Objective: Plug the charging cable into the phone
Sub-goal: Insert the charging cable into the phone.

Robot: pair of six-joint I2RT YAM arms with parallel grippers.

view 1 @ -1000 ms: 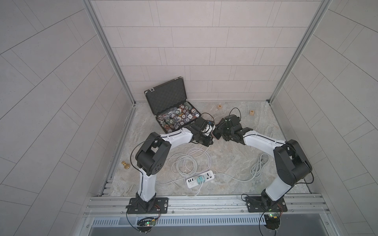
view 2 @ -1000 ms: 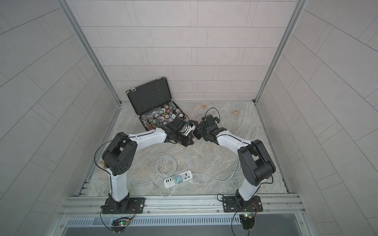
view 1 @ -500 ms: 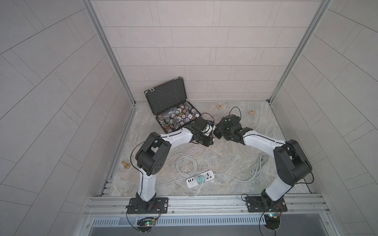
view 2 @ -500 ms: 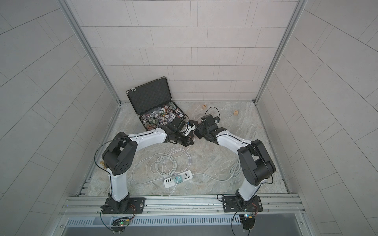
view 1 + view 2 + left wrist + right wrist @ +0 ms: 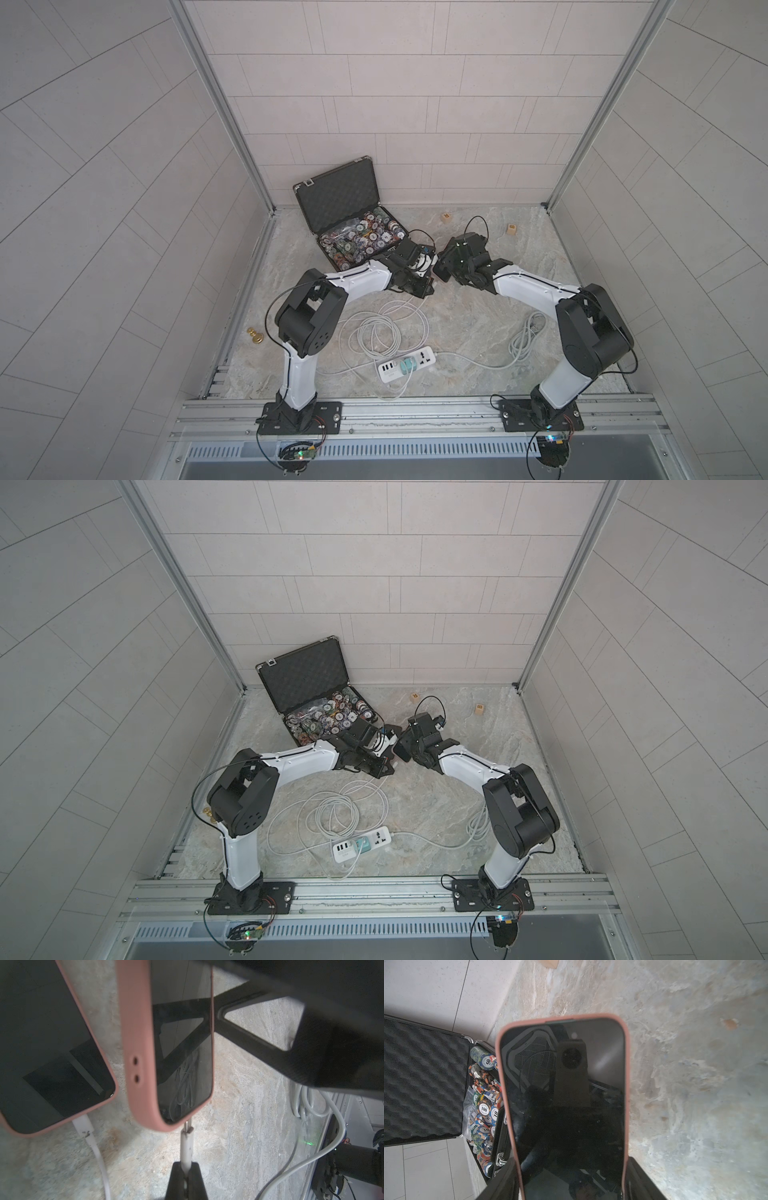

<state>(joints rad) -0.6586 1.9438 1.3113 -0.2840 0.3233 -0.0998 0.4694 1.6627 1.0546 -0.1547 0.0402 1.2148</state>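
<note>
The right gripper (image 5: 571, 1186) clamps the pink-cased phone (image 5: 564, 1095) by its long edges over the table (image 5: 239, 1105) — long axis in line with the charging cable's plug (image 5: 186, 1142), port end facing the left gripper (image 5: 186, 1178), pinched shut on that plug (its metal tip part-showing at the port).

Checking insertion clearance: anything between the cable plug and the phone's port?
Nothing visible. In the left wrist view the left hand pinches the white cable plug, whose metal tip meets the bottom edge of the phone; no wire lies between. Whether it sits in the port is unclear.
</note>
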